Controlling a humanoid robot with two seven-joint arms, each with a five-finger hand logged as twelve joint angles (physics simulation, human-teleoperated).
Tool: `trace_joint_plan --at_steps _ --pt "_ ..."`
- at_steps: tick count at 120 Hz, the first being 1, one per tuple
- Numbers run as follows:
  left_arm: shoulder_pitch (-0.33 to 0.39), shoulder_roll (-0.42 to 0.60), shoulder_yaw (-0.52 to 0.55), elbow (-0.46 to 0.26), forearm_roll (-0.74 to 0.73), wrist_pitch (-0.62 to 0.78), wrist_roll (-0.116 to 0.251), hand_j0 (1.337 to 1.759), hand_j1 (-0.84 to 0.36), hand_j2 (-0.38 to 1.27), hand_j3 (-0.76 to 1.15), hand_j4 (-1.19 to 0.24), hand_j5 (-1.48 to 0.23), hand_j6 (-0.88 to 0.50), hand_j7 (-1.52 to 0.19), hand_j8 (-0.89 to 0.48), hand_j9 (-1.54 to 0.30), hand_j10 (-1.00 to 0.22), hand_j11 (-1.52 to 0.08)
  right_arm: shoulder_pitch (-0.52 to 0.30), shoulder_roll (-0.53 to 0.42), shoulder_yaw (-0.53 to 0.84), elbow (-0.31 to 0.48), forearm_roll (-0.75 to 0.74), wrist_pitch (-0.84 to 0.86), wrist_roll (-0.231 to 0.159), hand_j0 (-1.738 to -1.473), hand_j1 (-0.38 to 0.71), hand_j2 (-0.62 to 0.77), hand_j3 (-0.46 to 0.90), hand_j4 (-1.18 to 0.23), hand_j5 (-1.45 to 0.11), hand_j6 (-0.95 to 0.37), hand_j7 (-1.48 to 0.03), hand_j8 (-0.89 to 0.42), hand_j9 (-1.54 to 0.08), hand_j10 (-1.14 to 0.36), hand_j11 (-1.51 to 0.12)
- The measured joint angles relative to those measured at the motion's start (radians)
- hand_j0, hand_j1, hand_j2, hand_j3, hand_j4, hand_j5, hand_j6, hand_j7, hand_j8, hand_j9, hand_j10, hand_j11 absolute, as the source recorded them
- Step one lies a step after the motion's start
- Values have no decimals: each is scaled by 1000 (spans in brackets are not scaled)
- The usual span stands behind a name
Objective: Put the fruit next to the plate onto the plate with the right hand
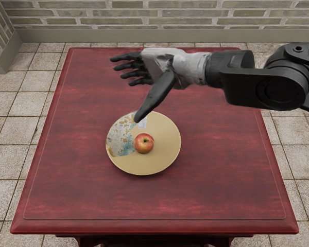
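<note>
A red apple (pixel 143 143) lies on the tan plate (pixel 165 154), at about the plate's middle. My right hand (pixel 136 77) hovers above the table behind the plate, its arm reaching in from the right edge. The fingers (pixel 124 66) are spread and point left, and the thumb hangs down toward the plate's far rim. Nothing is in the hand, and it stands clear of the apple. The left arm does not show.
The plate rests near the middle of a dark red wooden table (pixel 226 175). Tiled floor surrounds the table, and a brick wall (pixel 144 13) runs along the back.
</note>
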Motion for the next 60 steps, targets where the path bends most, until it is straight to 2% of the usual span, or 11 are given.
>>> trace_joint_plan --at_steps 32,60 --pt "0 0 0 0 0 0 0 1658 57 49 0 -244 -316 -244 -316 -244 -316 -243 -316 -128 -273 61 10 135 503 1 -1658 -282 -11 0 -56 -73 -56 -73 -56 -73 -56 -73" --pt "0 0 0 0 0 0 0 1658 57 49 0 -244 -316 -244 -316 -244 -316 -244 -316 -191 -452 64 7 221 619 6 -1658 -297 -8 0 -44 -57 -43 -57 -43 -57 -44 -57"
